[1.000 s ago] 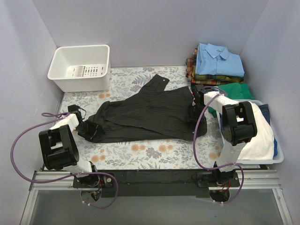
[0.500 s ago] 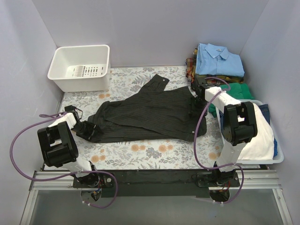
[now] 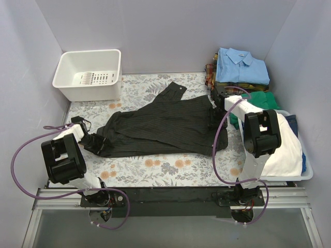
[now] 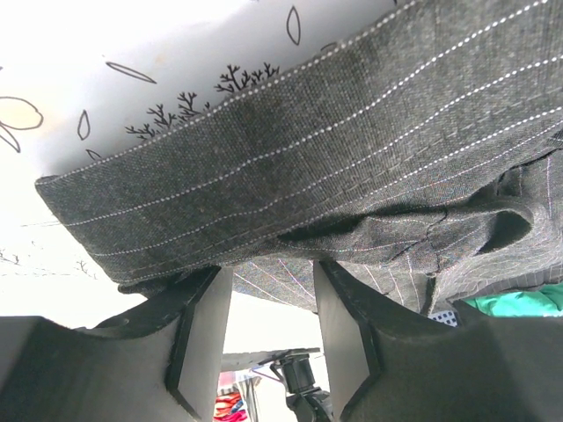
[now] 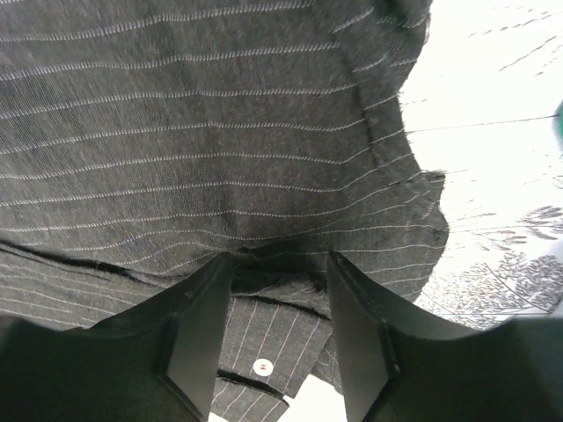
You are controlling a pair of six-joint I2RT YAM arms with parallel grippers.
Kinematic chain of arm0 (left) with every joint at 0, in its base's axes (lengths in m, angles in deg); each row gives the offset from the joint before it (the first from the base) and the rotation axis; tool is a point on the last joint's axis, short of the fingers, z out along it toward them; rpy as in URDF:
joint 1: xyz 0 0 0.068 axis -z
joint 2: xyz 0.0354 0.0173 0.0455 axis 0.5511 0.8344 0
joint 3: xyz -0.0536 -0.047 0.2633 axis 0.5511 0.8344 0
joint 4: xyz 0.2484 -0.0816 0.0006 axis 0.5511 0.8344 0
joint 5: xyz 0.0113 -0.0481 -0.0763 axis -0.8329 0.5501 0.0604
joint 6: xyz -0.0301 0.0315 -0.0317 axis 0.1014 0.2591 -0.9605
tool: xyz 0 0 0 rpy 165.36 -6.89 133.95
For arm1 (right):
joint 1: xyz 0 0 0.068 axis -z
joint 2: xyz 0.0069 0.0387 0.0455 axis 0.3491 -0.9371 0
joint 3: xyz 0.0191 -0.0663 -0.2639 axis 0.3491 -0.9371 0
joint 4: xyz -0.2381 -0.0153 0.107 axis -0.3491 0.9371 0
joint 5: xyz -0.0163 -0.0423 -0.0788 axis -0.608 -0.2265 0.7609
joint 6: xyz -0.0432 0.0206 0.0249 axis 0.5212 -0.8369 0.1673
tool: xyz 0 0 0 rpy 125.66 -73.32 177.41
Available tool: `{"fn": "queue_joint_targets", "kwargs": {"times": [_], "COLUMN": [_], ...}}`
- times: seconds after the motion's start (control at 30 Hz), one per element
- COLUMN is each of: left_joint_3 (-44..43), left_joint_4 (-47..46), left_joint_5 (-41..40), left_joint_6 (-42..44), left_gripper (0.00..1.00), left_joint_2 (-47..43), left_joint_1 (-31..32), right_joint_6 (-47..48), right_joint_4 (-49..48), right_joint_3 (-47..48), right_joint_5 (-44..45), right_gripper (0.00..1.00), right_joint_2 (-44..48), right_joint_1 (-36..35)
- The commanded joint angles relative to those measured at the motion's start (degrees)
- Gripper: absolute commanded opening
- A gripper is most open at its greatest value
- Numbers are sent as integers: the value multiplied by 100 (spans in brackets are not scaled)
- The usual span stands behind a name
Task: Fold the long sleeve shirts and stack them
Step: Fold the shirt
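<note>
Over the black pinstriped shirt (image 3: 165,121) at 9 o'clock, the left claw (image 4: 268,274) sits partly open, gripping no cloth. The right claw (image 5: 280,261) is half open over its right part.

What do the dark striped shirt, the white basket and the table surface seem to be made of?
The black-charcoal pinstriped button-up shirt looks like matte woven cloth, perhaps cotton: the wrist views show fine weave, stitched stripes and soft folds. The white rectangular basket seems moulded plastic: smooth, glossy walls with slots. The floral table cover looks like a printed sheet, cloth or vinyl; unclear which.
</note>
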Motion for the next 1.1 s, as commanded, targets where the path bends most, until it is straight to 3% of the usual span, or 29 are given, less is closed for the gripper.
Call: {"fn": "queue_joint_targets", "kwargs": {"times": [0.0,0.13,0.23,0.3,0.63,1.07], "left_joint_3": [257,265,274,283,318,415], "left_joint_4": [-545,-545,-554,-562,-536,-571], "left_joint_5": [-707,-707,-707,-716,-944,-1155], "left_joint_6": [202,229,237,237,114,-18], "left_gripper": [41,39,37,34,19,16], "left_joint_2": [334,334,325,325,325,448], "left_joint_1": [4,-5,-5,-5,4,-31], "right_joint_6": [197,189,171,171,39,-5], "right_joint_4": [31,22,31,40,31,-57], "right_joint_3": [-176,-290,-378,-413,-142,799], "right_joint_5": [-271,-298,-263,-184,379,344], "right_gripper": [52,37,20,2,1,1], "right_joint_2": [229,282,309,318,335,-156], "right_joint_1": [9,9,0,18,150,264]}}
